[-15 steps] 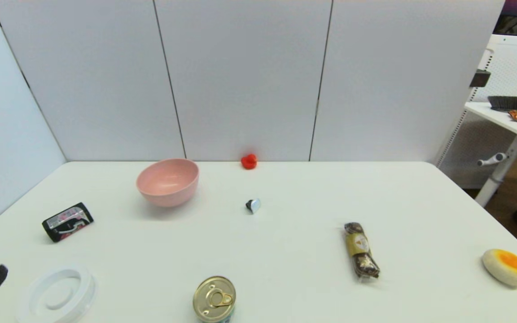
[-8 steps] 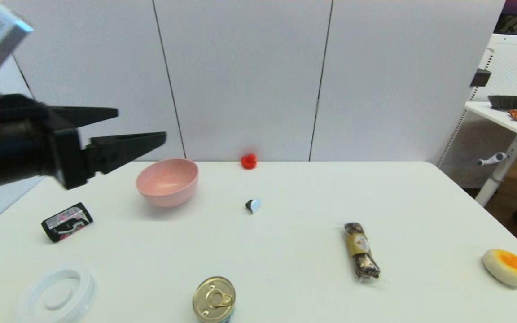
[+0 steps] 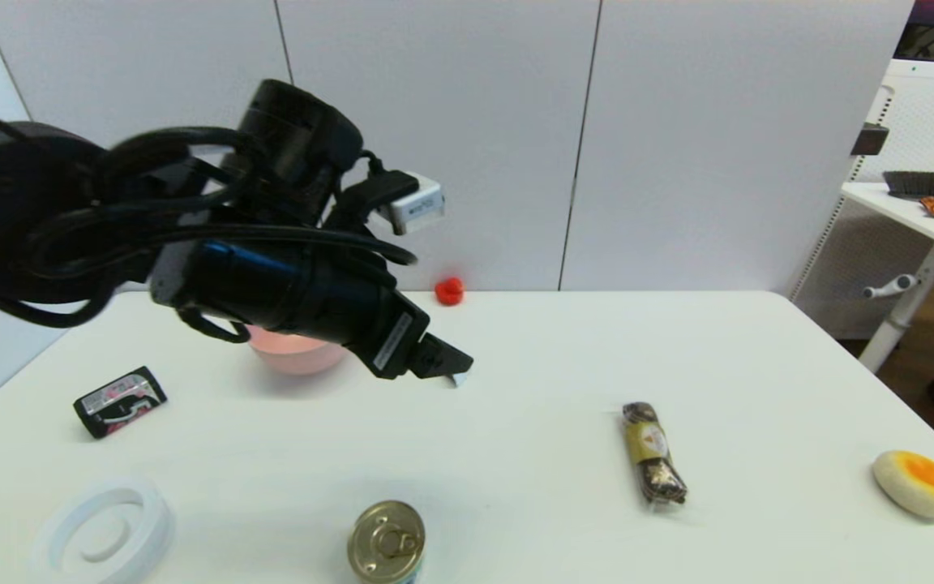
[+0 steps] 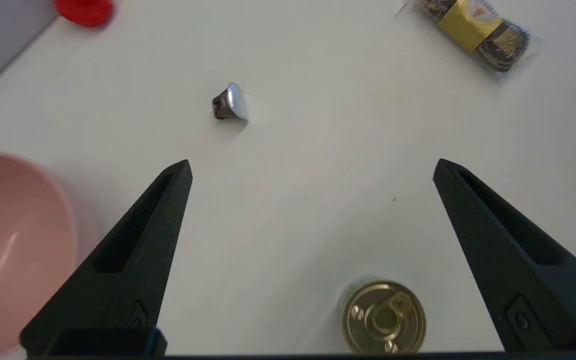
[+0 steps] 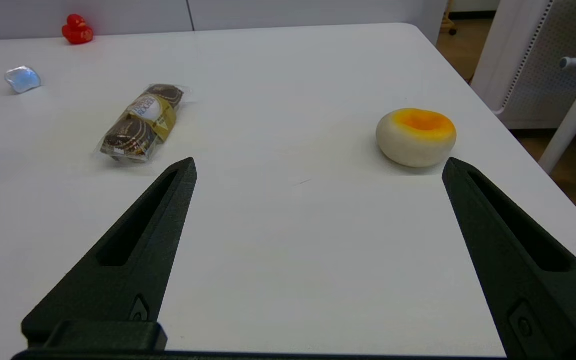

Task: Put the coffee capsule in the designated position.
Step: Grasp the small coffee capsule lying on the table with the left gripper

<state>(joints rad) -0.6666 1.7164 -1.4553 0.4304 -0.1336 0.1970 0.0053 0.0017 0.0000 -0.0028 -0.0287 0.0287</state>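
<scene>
far left on the counter (image 3: 516, 454): white ring (image 3: 100, 531) and dark packet (image 3: 120, 391), both untouched. next, pink bowl (image 3: 293, 354), mostly hidden in the head view behind the left arm. left end effector (image 4: 310, 167) spread wide and empty, hovering above the counter between bowl and gold-lidded can (image 3: 387, 542). coffee capsule (image 4: 229, 102) lying on its side just beyond the fingertips, nearer the finger on the bowl's side than the other, not yet between the two; long axis roughly level with the counter, foil face turned away from the bowl. in the head view only a sliver of foil peeking past the fingertip at mid-counter, short of the red lump (image 3: 449, 290) by the back wall. left arm clearly nearer; judged to need a small reach forward and a shift toward the bowl's side before closing. further right, chocolate pack (image 3: 652, 453), then egg-like round (image 3: 915, 483). right end effector (image 5: 318, 167) parked low near that end, equally wide and empty. against half a second earlier: left arm swung in from the far left and dropped over the capsule; everything on the counter unmoved.
</scene>
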